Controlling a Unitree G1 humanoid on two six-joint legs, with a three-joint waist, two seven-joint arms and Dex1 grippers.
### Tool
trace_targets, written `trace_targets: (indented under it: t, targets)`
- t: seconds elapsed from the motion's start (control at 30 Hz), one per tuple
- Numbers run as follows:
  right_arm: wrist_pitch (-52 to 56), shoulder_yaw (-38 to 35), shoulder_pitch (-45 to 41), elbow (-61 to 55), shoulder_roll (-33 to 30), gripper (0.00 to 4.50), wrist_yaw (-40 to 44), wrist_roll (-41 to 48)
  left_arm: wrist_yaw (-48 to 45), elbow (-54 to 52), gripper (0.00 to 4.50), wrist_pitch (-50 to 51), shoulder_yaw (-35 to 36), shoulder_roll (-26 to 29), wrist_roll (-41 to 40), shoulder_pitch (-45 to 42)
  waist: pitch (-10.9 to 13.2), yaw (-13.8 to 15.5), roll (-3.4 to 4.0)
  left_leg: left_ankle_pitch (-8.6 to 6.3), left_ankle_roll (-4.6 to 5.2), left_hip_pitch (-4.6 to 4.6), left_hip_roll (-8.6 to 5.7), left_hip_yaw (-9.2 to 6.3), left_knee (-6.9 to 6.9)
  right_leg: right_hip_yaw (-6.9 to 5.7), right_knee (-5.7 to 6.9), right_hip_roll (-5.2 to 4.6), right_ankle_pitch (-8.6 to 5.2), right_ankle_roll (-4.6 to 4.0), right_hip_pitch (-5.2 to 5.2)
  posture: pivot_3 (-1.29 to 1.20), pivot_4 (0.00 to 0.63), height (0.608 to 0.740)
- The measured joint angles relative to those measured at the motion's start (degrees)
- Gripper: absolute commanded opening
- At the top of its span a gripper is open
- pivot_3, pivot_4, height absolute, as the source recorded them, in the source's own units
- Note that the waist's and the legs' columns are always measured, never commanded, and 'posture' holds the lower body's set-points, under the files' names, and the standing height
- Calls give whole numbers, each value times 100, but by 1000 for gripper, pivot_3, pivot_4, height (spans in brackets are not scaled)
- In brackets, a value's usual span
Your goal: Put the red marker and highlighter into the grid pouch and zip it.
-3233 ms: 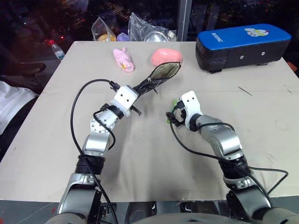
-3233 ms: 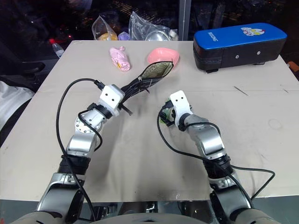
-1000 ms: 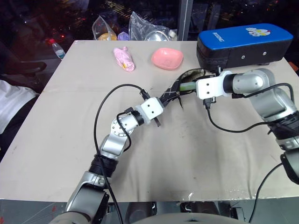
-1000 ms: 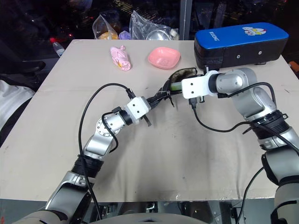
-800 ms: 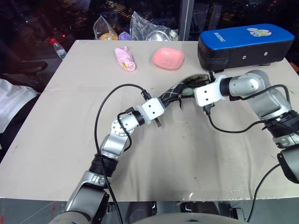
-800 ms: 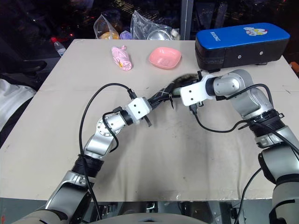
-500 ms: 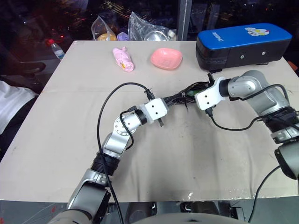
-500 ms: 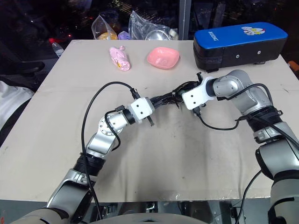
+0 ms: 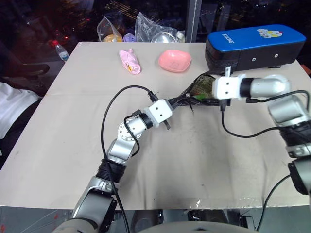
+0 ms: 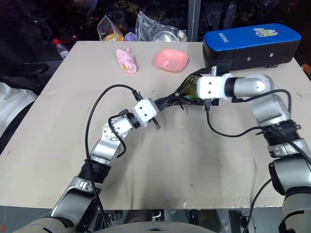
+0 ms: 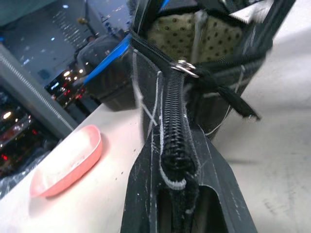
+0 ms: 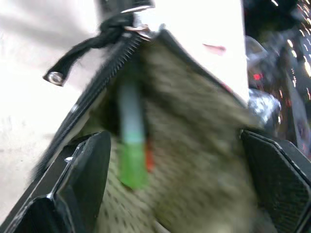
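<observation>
With the highlighter (image 12: 131, 145) and red marker (image 12: 149, 156) inside the grid pouch (image 9: 194, 95), my left gripper (image 11: 177, 204) clamped on its closed end and my right gripper (image 12: 175, 179) spread wide at its mouth, I judge zipping comes next.

A lab-like test space: 1 beige table (image 9: 58, 145) with scattered props, dark surroundings.

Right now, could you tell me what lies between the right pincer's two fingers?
In the right wrist view, the grid pouch's open mouth lies between the right pincer's spread fingers, with the highlighter inside against the dotted lining.
</observation>
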Motion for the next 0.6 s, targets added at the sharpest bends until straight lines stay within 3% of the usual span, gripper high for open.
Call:
trace_targets:
  t: [0.13, 0.27, 0.4, 0.6]
  targets:
    - [2124, -880, 508, -1669, -109, 4415, -77, 923, 48, 160, 0, 62, 59, -86, -147, 105, -1, 3, -1, 0, 0, -1, 1, -21, -2, -3, -1, 2, 0, -1, 2, 0, 150, 740]
    - [4207, -1007, 1077, -3042, 54, 4415, -244, 1843, -63, 161, 0, 130, 62, -112, -263, 131, -1, -9, 0, -1, 1, -1, 1, -26, 0, -3, 3, 2, 1, -2, 3, 0, 150, 740]
    - [6249, -789, 1528, -4301, 783, 4415, -956, 2669, -157, 161, 0, 240, 20, -182, -302, 142, -1, -17, -1, -1, 2, -2, 0, -31, 0, -3, 4, 2, 1, -2, 3, 0, 150, 740]
    - [7481, -441, 1778, -4451, 1549, 4415, -2233, 2598, -424, 135, 0, 417, -32, -241, -512, 263, -5, -13, -7, -2, 3, -4, -5, -33, 2, -5, 3, -2, 0, -2, 4, 0, 150, 740]
